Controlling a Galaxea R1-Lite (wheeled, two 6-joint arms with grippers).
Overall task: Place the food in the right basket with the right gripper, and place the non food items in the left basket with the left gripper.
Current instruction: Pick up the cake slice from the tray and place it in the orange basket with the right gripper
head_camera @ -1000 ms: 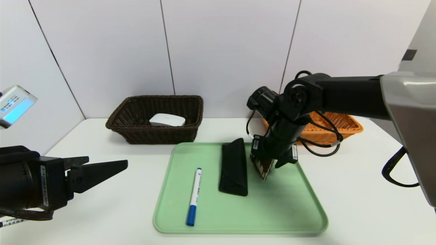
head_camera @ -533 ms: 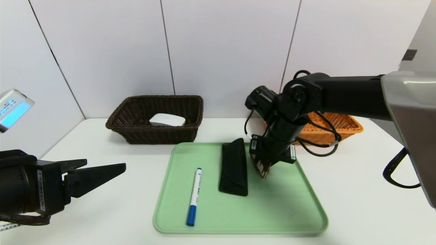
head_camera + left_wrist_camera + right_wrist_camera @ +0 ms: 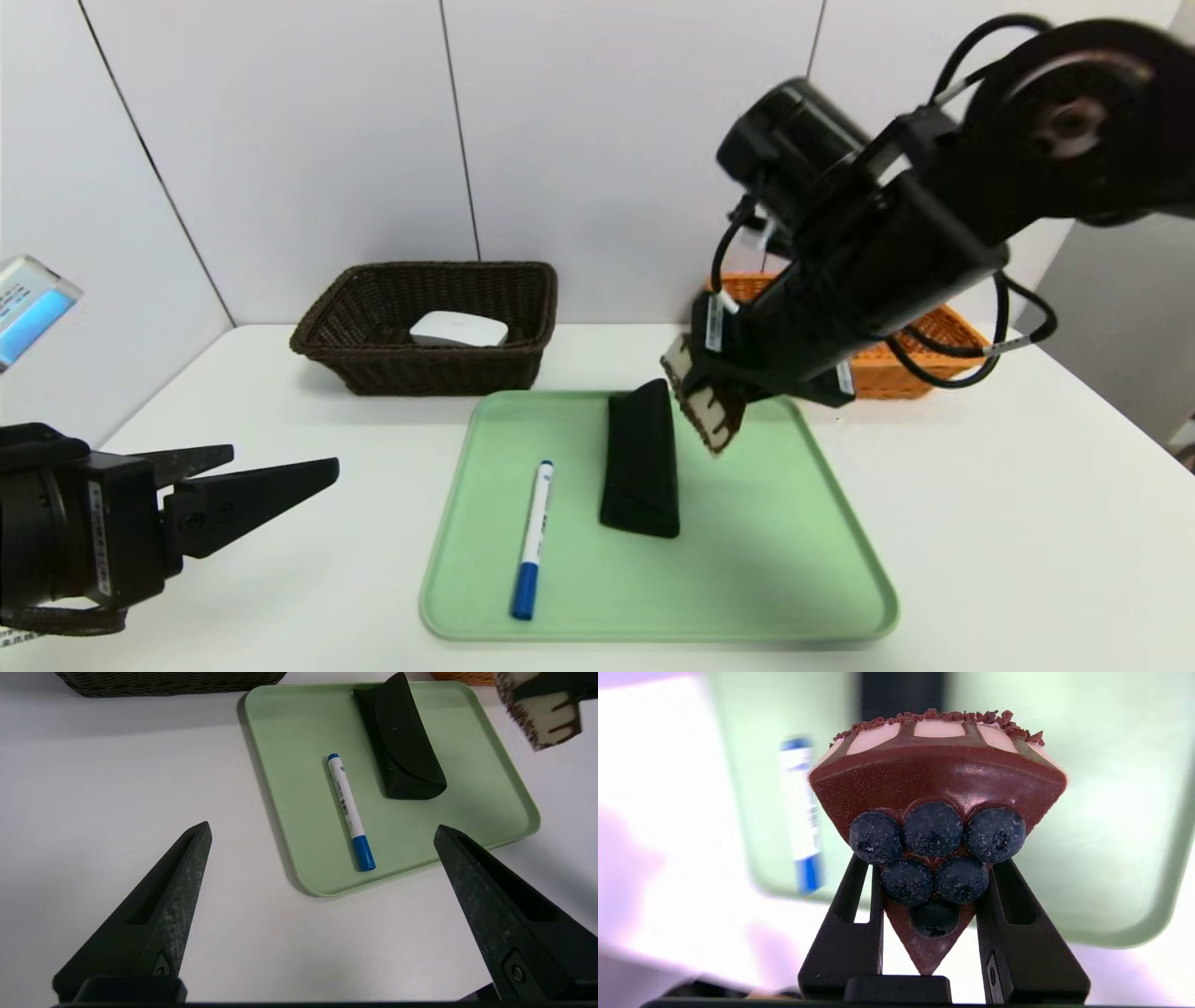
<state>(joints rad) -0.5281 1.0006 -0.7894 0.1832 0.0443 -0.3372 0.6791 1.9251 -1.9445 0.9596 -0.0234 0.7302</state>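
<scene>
– Pinching what, between the black fingers of the right gripper (image 3: pixel 933 861)?

– Closed on the chocolate cake slice (image 3: pixel 936 774), clamped near its pointed end; blueberries facing the wrist, wide striped back end projecting outward and downward.

– Positioned where, relative to the green tray (image 3: pixel 794 579)?

– Held in the air above the tray's far edge, clear of its surface, just beside the far tip of the black pouch (image 3: pixel 640 462) but apart from it.

– And lying which way from there, the orange wicker basket (image 3: pixel 882 378)?

– Behind the slice and toward the robot's right, near, partly hidden by the right arm. Judged the deciding relation: a short carry rearward and rightward over the near rim. Far closer to the right arm than to the left.

– Already holding the peach?

– Cannot tell; interior mostly masked by the arm.

– Doing what, the left gripper (image 3: pixel 286 457)?

– Hovering high at the table's left, spread wide, holding nothing, pointed toward the tray.

– Left for it?

– Blue-capped white pen (image 3: pixel 534 537) and pouch, both lying lengthwise front to back on the tray, side by side; white case (image 3: pixel 457 329) already inside the dark brown basket (image 3: pixel 420 373).
</scene>
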